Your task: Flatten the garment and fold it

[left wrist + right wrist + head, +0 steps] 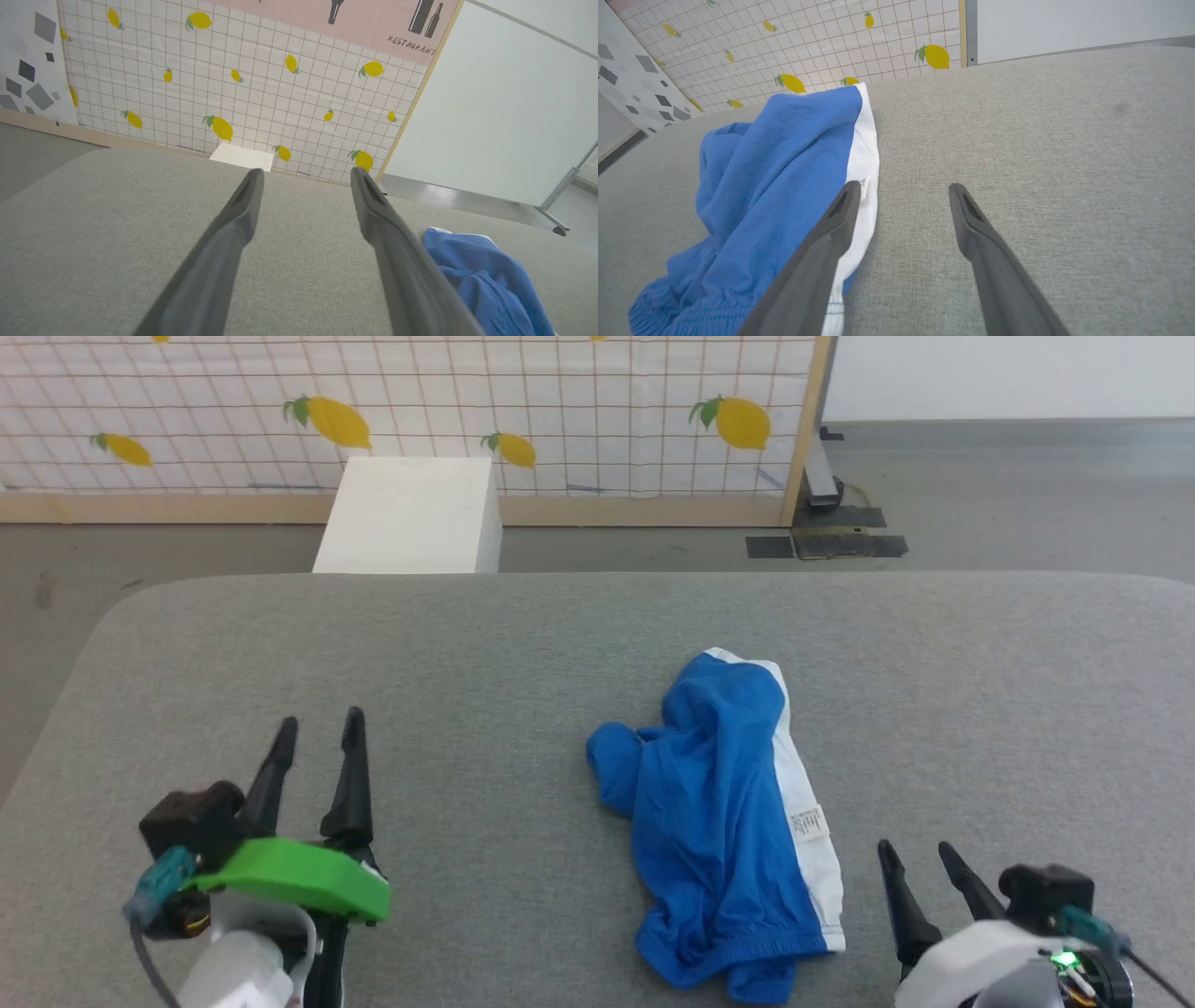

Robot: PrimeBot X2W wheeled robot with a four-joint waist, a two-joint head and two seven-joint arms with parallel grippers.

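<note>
Both fingers of the left gripper (pixel 320 721) stood apart with nothing between them, over bare table (pixel 485 644) at the near left, well apart from the shorts (pixel 714 803). The right gripper (pixel 913 847) was spread and empty too, at the near right. In the right wrist view its left finger lay just beside the waistband (pixel 795 784), though whether it touched could not be told.

The shorts lay crumpled a little right of the table's middle, bunched into a heap running near to far. The waistband ran along the right side with the label (pixel 808 823) on it, a gathered hem (pixel 709 966) lay at the near end, and a blue lump stuck out to the left.

The step in hand looked like flattening, not yet begun. To do it well, each gripper would probably take one end of the waistband, coming in low and pinching the firm white band rather than loose blue folds. The two would then draw apart so the cloth spread before it was laid down. The soft fabric would likely drag on the woven table top, so a slight lift seemed wise. The left gripper had the longer reach to make.

As for containers, a white box (pixel 411 513) stood beyond the far edge; it looked closed, and its contents could not be told
</note>
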